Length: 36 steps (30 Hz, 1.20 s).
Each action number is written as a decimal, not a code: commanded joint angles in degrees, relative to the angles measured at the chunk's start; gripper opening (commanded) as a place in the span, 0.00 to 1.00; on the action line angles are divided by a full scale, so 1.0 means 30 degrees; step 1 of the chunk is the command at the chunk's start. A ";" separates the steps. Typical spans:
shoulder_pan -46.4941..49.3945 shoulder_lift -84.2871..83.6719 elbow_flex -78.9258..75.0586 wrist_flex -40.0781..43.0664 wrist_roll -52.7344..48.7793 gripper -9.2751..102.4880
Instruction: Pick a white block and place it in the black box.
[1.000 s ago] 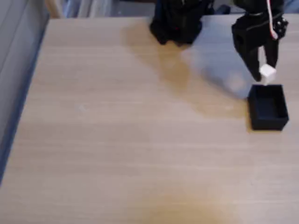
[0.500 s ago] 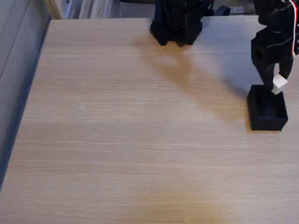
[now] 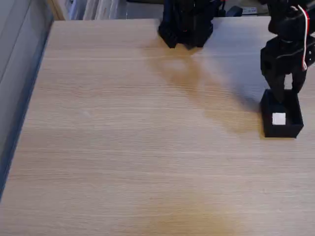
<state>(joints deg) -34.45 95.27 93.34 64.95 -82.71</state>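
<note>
- The white block (image 3: pixel 278 118) lies inside the black box (image 3: pixel 294 129), on the box floor, near its middle and toward the front wall as the fixed view shows it.
- The black box stands on the light wood tabletop (image 3: pixel 138 137) near the right edge of the fixed view, open at the top.
- The tool (image 3: pixel 287 94) hangs point-down just over the rear part of the box, its two black fingers (image 3: pixel 278 92) parted with a gap between them; it is released and grips nothing.
- The white block is apart from the fingers, lower in the picture than their tips.
- A red and white cable (image 3: pixel 306 39) runs along the arm's right side above the tool.
- The arm's black base (image 3: pixel 187 22) sits at the far edge of the tabletop, well to the left of the box.
- A soft shadow falls on the tabletop between the base and the box.
</note>
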 commanded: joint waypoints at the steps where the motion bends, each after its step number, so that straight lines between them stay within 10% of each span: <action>1: 0.0586 0.1670 0.0176 -0.0234 -0.0059 0.08; 19: 0.8203 1.8779 2.0684 -0.6211 -0.5859 0.08; 36: 1.0986 3.1846 2.8213 0.4072 -0.2812 0.08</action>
<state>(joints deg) -1.49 187.12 177.19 74.62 -92.46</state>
